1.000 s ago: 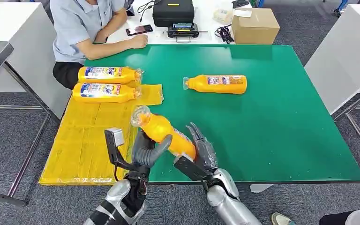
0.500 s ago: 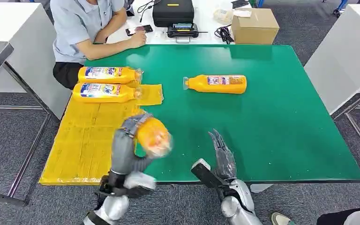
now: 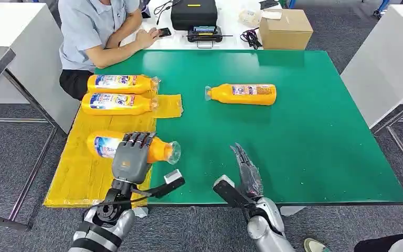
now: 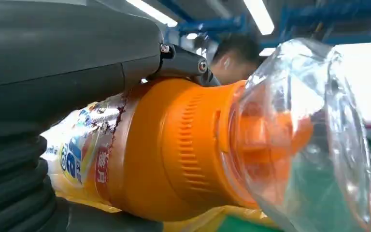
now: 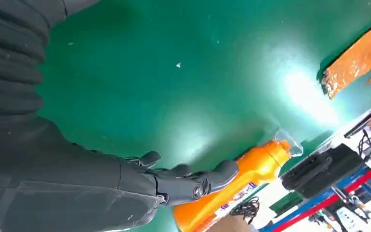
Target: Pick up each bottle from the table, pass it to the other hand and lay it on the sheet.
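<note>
So we're most of the way through: two bottles (image 3: 118, 93) already lie side by side on the yellow sheet (image 3: 89, 168), and our left hand (image 3: 131, 160) is grasping a third bottle (image 3: 136, 147) sideways right over the sheet (can't tell if it's touching down yet). Our right hand (image 3: 246, 173) is released, fingers apart, holding nothing. One last bottle (image 3: 241, 94) sits out on the green counter (image 3: 304, 136), so that's what's left.

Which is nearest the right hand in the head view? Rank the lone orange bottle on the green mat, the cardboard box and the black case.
From the right hand:
1. Lone orange bottle, mid-mat.
2. Cardboard box, far right, beyond the mat.
3. Black case, far side, further left.
</note>
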Available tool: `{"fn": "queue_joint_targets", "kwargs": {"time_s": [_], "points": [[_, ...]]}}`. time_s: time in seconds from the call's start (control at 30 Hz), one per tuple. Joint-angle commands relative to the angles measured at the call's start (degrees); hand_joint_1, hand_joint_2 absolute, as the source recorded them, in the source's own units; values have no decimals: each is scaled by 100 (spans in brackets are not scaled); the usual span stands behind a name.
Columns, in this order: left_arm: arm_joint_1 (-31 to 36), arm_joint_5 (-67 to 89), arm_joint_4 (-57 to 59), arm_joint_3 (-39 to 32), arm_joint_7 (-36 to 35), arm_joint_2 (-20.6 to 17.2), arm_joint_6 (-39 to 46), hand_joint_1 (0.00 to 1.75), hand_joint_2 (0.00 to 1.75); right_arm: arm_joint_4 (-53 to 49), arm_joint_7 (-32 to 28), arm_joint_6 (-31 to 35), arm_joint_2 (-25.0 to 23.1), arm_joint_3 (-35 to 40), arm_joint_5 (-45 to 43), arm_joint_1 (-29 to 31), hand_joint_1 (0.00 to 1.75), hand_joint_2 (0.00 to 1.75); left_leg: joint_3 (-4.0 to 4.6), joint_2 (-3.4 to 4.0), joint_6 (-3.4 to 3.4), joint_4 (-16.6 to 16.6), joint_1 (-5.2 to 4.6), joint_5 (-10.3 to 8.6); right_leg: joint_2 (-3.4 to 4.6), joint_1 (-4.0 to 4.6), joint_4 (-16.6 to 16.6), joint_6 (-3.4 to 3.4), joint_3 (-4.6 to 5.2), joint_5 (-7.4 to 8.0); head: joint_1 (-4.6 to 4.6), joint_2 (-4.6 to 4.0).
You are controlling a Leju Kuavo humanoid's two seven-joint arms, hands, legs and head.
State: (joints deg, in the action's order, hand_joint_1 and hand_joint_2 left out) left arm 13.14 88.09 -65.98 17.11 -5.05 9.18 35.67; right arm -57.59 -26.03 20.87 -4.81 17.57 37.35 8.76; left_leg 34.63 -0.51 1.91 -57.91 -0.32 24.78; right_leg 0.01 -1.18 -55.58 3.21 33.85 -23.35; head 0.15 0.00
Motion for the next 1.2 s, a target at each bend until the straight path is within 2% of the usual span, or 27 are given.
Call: {"fn": "queue_joint_targets", "kwargs": {"time_s": [0.03, 0.13, 0.57, 0.6, 0.63, 0.67, 0.7, 0.73, 1.2], "points": [[847, 191, 1362, 469, -615, -482, -581, 173, 175, 184, -44, -174, -94, -265, -43, 180, 0, 175, -34, 2, -16, -2, 11, 14, -3, 12, 1, -20, -36, -14, 0, 0], [1093, 106, 1737, 493, -657, -456, -675, 171, 175, 236, -80, -215, -127, -289, -69, 229, 0, 175, -11, -1, -11, 2, 4, 2, -4, 5, 3, -13, -15, -3, 0, 0], [1083, 109, 1740, 500, -659, -444, -665, 171, 175, 235, -84, -213, -125, -292, -70, 224, 0, 175, -23, 7, -13, -4, 9, 12, 3, 11, 1, -16, -26, -9, 0, 0], [1117, 104, 1818, 498, -661, -428, -723, 166, 175, 233, -91, -215, -128, -290, -70, 226, 0, 175, -32, 10, -16, -4, 11, 16, 5, 13, 0, -20, -33, -12, 0, 0], [1154, 103, 1888, 502, -660, -416, -755, 152, 175, 238, -92, -224, -132, -292, -83, 232, 0, 175, -12, 4, -9, 0, 4, 5, 1, 5, 1, -11, -14, -4, 0, 0], [1207, 89, 1997, 498, -664, -389, -830, 115, 175, 247, -98, -246, -135, -290, -100, 248, 0, 175, -19, 5, -12, -2, 6, 8, 1, 8, 0, -15, -21, -7, 0, 0], [1223, 89, 2033, 503, -663, -383, -846, 26, 175, 250, -97, -251, -138, -290, -101, 255, 0, 175, -22, 4, -14, -2, 8, 9, -1, 10, -1, -17, -24, -8, 0, 0], [1353, 63, 2308, 512, -662, -324, -1066, 3, 175, 255, -110, -274, -143, -297, -108, 270, 0, 175, -10, 2, -9, 0, 4, 3, 0, 5, 1, -12, -13, -3, 0, 0], [1843, -517, 3599, 378, -616, -162, -2024, 0, 175, 335, -199, -495, -192, -424, -225, 372, 0, 175, -33, 8, -14, 1, 6, 4, 4, 8, 3, -17, -35, -1, 0, 0]]}}
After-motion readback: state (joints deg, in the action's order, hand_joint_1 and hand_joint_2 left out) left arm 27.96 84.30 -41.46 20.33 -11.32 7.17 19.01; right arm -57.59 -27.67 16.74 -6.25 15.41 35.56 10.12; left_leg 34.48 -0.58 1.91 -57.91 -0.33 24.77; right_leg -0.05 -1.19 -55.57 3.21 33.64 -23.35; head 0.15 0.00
